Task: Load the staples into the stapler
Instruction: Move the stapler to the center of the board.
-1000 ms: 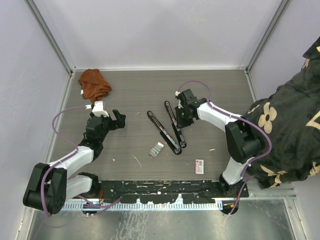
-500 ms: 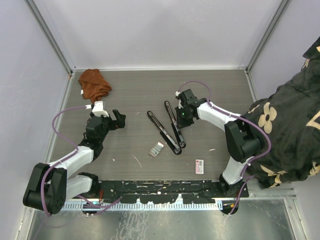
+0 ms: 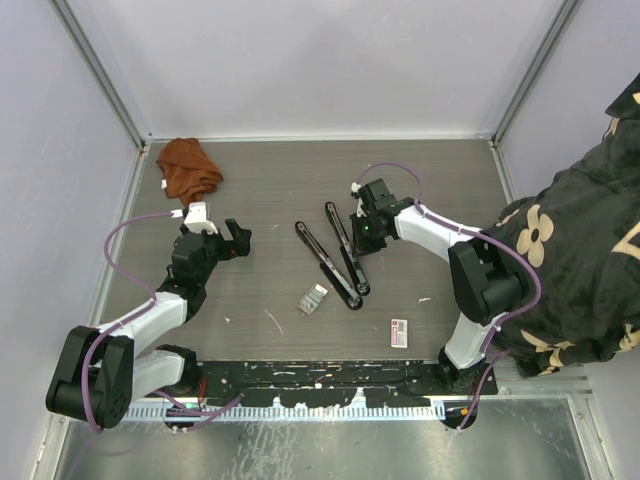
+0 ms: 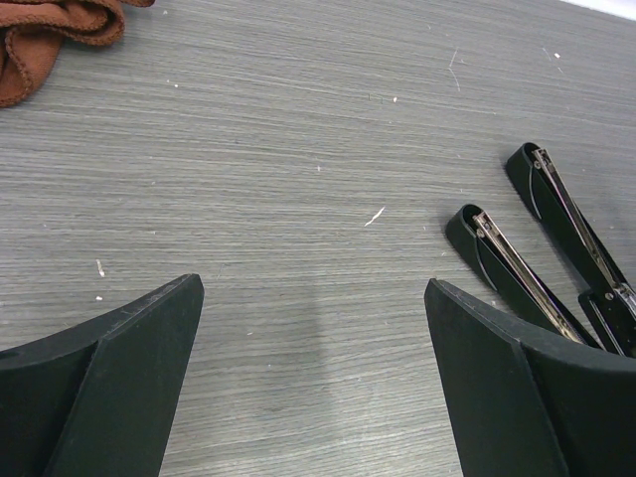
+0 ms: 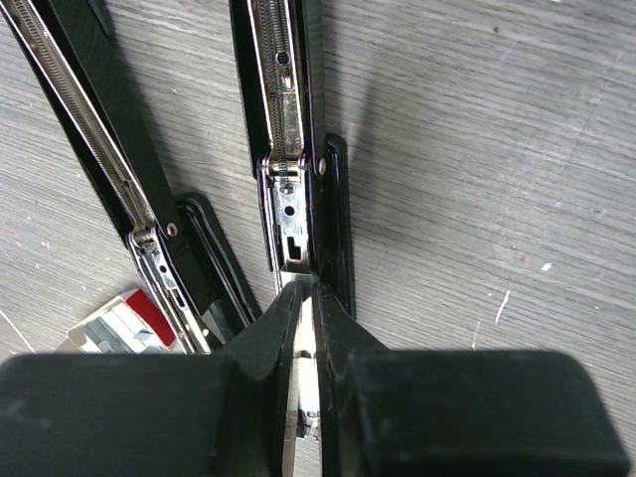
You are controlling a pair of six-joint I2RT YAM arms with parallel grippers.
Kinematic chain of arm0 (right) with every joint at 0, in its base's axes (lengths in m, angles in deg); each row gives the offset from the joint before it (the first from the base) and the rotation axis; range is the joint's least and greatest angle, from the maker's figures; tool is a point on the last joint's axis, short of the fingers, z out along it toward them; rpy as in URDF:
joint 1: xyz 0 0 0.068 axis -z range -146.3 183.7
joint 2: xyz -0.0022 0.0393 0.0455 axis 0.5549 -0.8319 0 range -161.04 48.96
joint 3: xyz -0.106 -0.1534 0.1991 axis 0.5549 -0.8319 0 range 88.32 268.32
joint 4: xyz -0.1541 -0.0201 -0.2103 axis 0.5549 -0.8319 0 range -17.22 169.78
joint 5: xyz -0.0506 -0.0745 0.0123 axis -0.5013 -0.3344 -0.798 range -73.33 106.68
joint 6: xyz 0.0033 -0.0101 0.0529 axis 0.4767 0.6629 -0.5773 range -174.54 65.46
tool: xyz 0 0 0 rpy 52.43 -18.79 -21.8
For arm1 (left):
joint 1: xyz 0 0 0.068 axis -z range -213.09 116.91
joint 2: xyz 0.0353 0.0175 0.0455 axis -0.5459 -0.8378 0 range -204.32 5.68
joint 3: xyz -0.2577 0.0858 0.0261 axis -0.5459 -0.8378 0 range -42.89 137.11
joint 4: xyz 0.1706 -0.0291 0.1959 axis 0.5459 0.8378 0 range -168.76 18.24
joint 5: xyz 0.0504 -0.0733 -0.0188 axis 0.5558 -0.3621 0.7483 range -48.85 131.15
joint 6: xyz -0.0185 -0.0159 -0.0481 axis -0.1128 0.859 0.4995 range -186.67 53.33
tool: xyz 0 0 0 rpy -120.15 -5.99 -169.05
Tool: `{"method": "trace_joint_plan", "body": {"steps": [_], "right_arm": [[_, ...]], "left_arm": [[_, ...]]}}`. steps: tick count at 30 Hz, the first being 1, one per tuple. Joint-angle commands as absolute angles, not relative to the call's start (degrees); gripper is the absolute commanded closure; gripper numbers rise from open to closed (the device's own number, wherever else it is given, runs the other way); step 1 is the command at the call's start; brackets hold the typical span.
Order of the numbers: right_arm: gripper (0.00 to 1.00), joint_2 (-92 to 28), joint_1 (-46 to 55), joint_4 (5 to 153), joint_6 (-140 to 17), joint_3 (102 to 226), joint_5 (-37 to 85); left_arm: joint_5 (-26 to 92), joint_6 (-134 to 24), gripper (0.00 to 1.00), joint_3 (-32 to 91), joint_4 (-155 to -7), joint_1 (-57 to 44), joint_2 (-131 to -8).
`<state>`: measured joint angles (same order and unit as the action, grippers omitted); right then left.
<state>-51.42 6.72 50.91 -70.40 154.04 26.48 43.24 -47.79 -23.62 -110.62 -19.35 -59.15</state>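
top view, gripped stapler: the right-hand one [image 3: 348,250] of two black staplers lies opened flat on the grey worktop [image 3: 270,180], rail up, so its channel is exposed for a strip.
top view, right gripper: the right gripper [image 3: 364,232] is down on the gripped stapler's middle, reaching in from its right side.
top view, second stapler: the second stapler [image 3: 325,262] lies just beside the gripped stapler on its left, also splayed open.
top view, staples: the staples [image 3: 314,298] sit in their small grey tray, near the gripped stapler's near end and to its left, untouched. their red-and-white box [image 3: 399,333] lies well apart on its near right.
top view, left gripper: the left gripper [image 3: 237,240] is well to the left of the gripped stapler, likely keeping out of the way.
left wrist view, left gripper: fingers spread wide over bare worktop, holding nothing, facing the tips of both staplers. a brown cloth [image 4: 50,40] lies farther left.
right wrist view, right gripper: fingers nearly pressed together, pinching a thin bright metal piece at the gripped stapler's hinge end.
right wrist view, purpose: probably steadying it or working the rail before a strip goes in.
right wrist view, progress: no strip is in the channel, so loading looks not yet begun.
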Motion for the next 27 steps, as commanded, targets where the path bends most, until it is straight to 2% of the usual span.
{"method": "trace_joint_plan", "body": {"steps": [1,17,24,27], "right_arm": [[0.87,-53.5,6.3,52.6,-71.2,151.7,28.3],[0.83,-54.2,0.4,56.2,-70.0,153.3,28.9],[0.64,-49.4,0.0,56.7,-67.8,154.5,23.9],[0.59,-49.4,0.0,57.6,-69.7,154.8,23.0]], "left_arm": [[42.6,-47.4,0.04,-23.5,-112.2,-19.7,-58.4],[40.9,-47.5,0.05,-23.2,-113.0,-19.7,-60.1],[40.4,-47.7,0.05,-23.2,-113.0,-19.6,-60.3],[39.9,-47.9,0.05,-22.9,-112.9,-19.6,-60.7]]}}
